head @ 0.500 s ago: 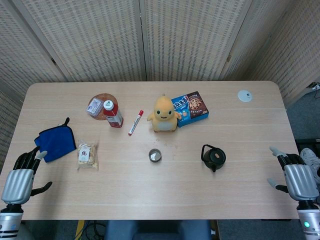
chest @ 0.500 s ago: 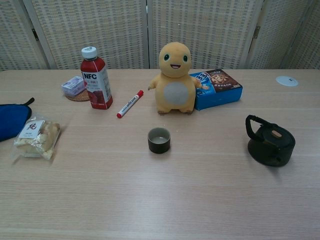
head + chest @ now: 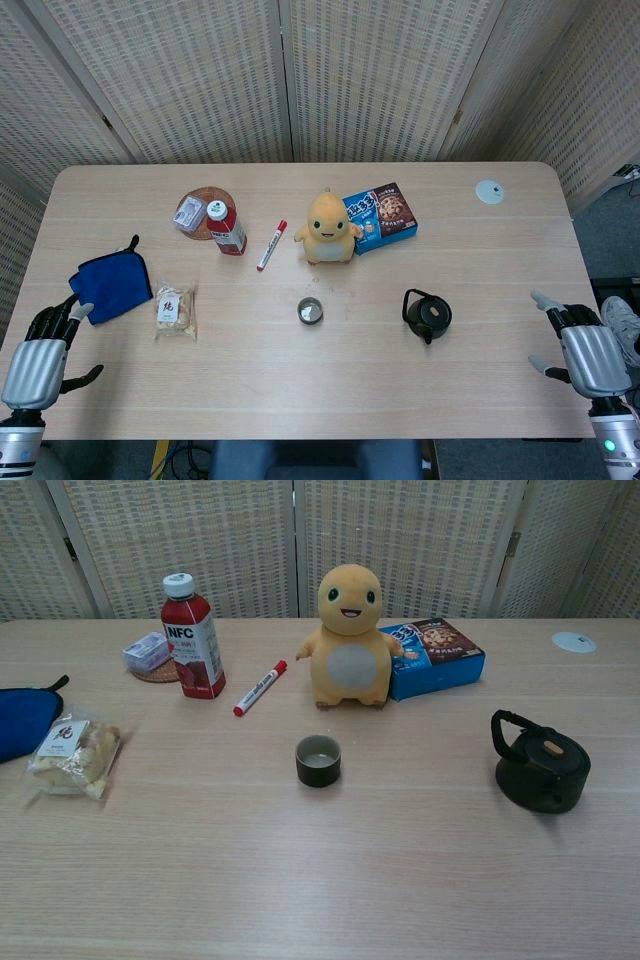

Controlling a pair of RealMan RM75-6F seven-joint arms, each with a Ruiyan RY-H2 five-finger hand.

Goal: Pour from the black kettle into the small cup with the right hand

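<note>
Down at the lower right of the head view, the right hand (image 3: 588,357) waits with fingers apart, holding nothing. Near the middle sit the kettle (image 3: 428,315) and cup (image 3: 310,311), well apart and untouched. At lower left, the left hand (image 3: 40,353) is empty too.

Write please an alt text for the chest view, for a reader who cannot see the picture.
A black kettle stands on a wooden table, to the right of a small cup. Behind them are a yellow plush toy, a cookie box, a red marker and a juice bottle. No hand is visible.
</note>
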